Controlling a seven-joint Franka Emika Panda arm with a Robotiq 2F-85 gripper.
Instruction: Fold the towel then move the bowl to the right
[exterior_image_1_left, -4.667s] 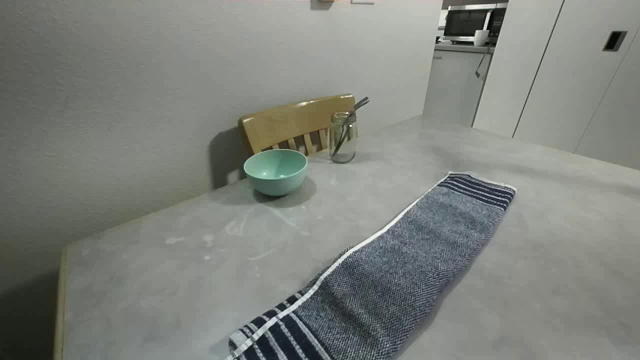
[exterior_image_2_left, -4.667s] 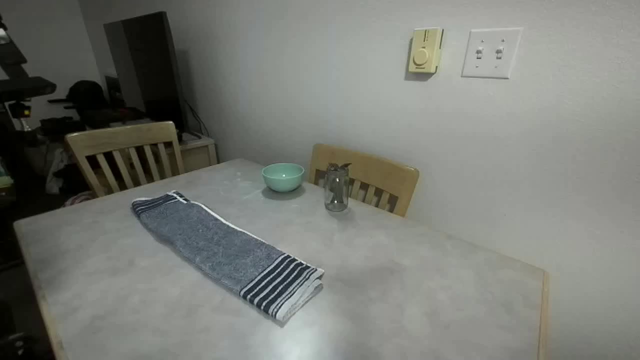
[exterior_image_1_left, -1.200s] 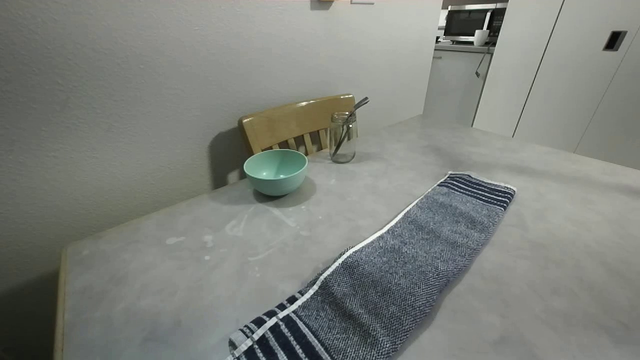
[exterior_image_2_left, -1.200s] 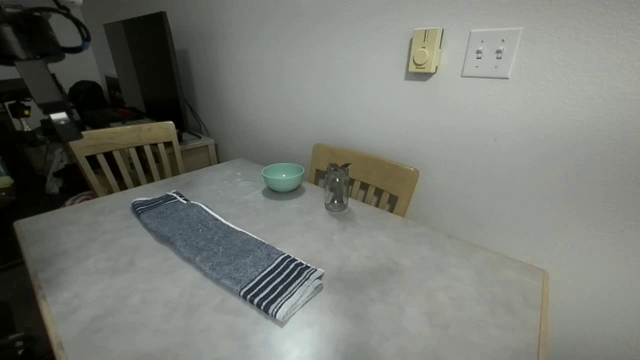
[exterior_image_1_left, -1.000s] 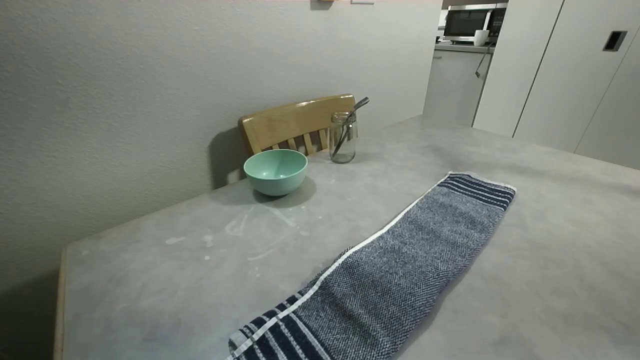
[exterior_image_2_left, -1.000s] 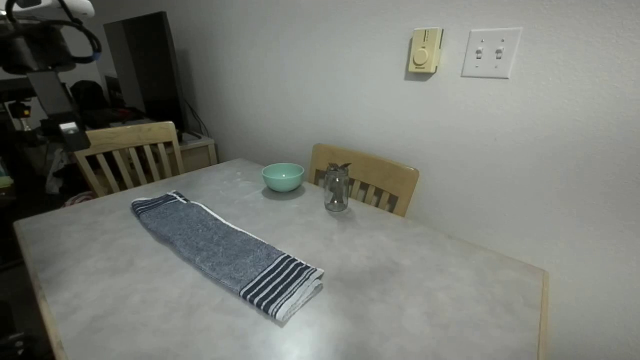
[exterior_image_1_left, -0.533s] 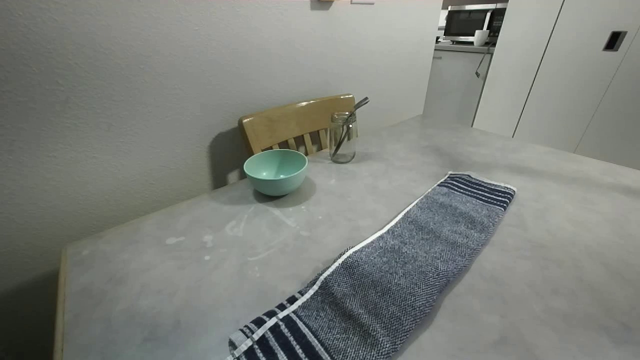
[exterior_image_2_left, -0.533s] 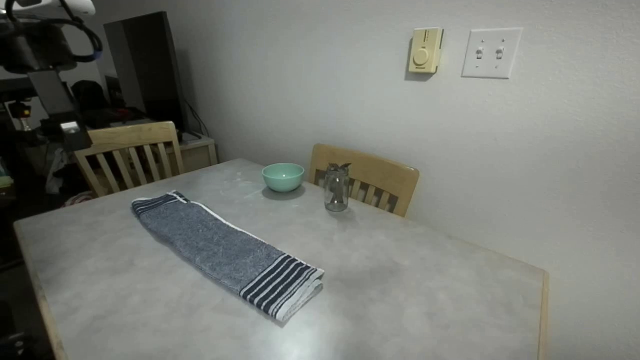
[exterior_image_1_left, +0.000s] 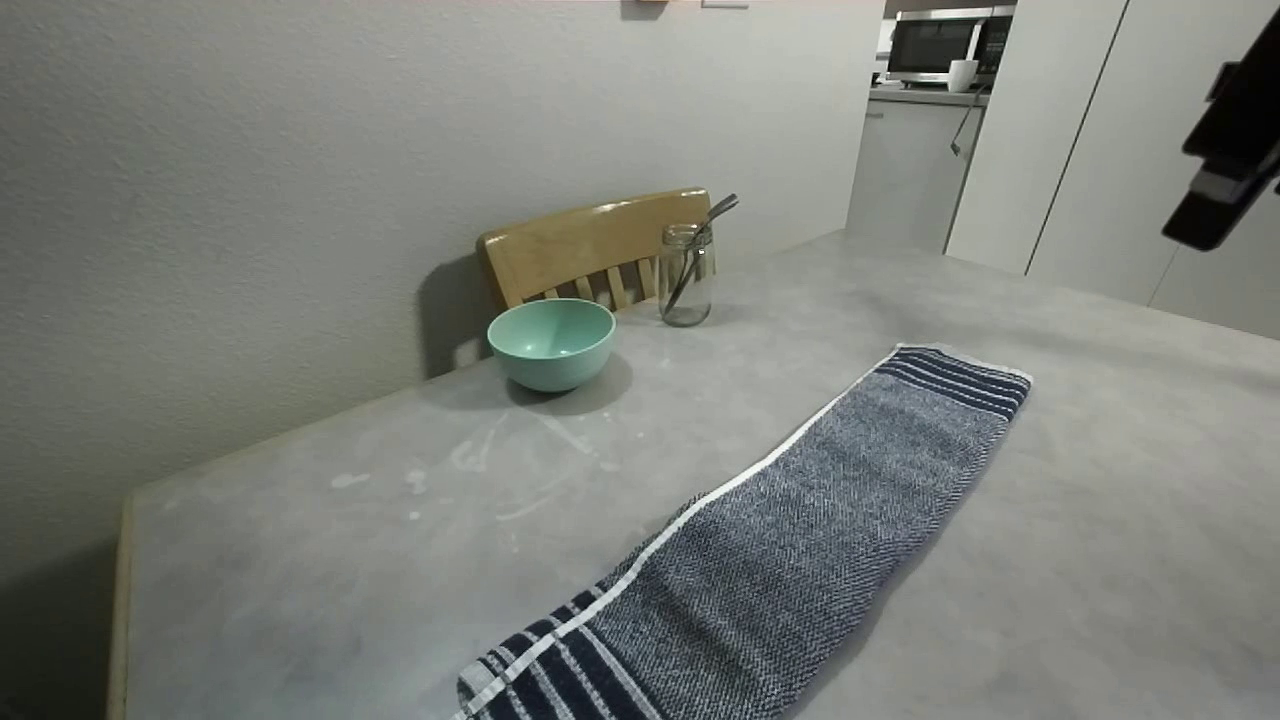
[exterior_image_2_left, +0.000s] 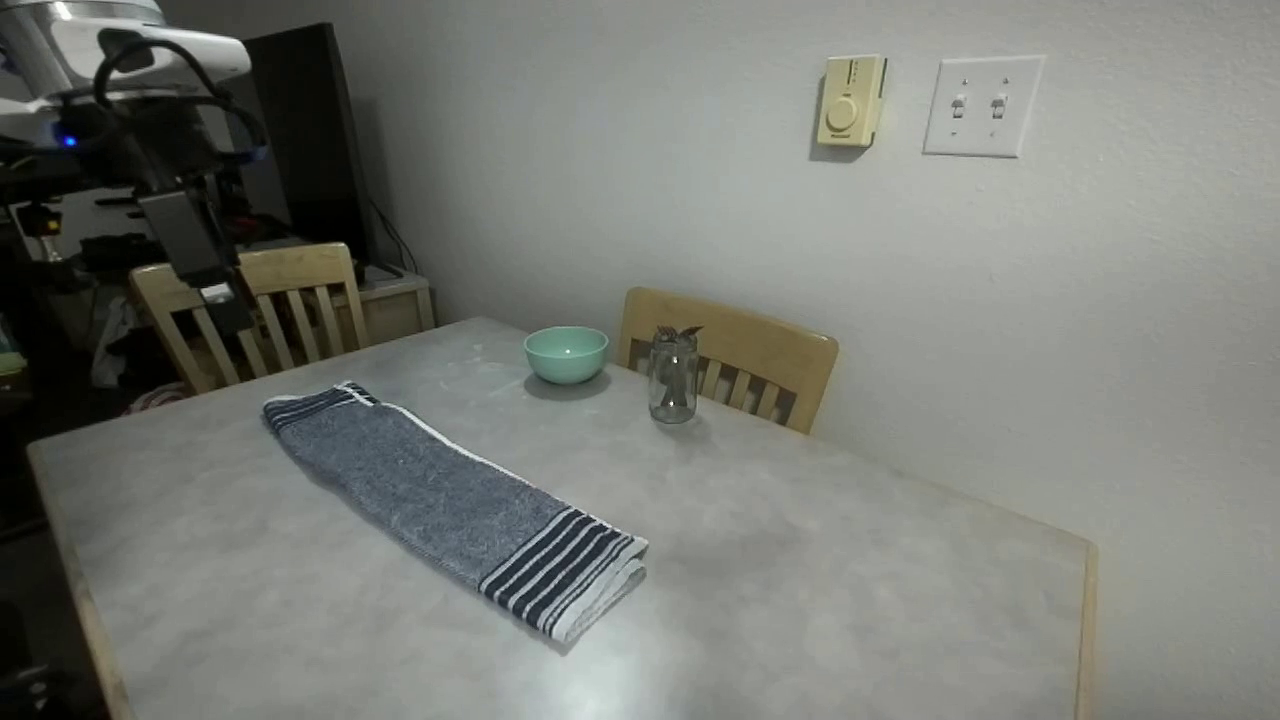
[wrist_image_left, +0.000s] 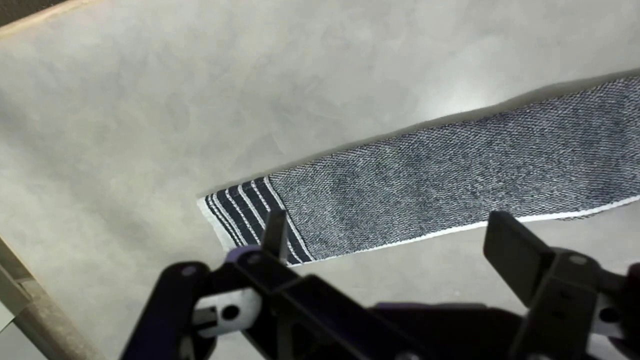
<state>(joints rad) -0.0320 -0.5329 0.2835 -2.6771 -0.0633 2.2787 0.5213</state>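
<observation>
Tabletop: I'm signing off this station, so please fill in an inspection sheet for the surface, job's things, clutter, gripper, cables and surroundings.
Surface: grey tabletop with pale smudges
Towel: long strip, layers showing at one striped end
Bowl: mint-green, upright, apart from the towel
Clutter: glass jar beside the bowl, holding metal cutlery
Gripper: open, raised, holding nothing
Cables: black cable looped on the arm; cord hanging by the far counter
Surroundings: wooden chairs, wall thermostat, light-switch plate, microwave, white mug

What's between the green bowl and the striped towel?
Only grey tabletop with some whitish smudges separates the bowl from the towel, in both exterior views.
</observation>
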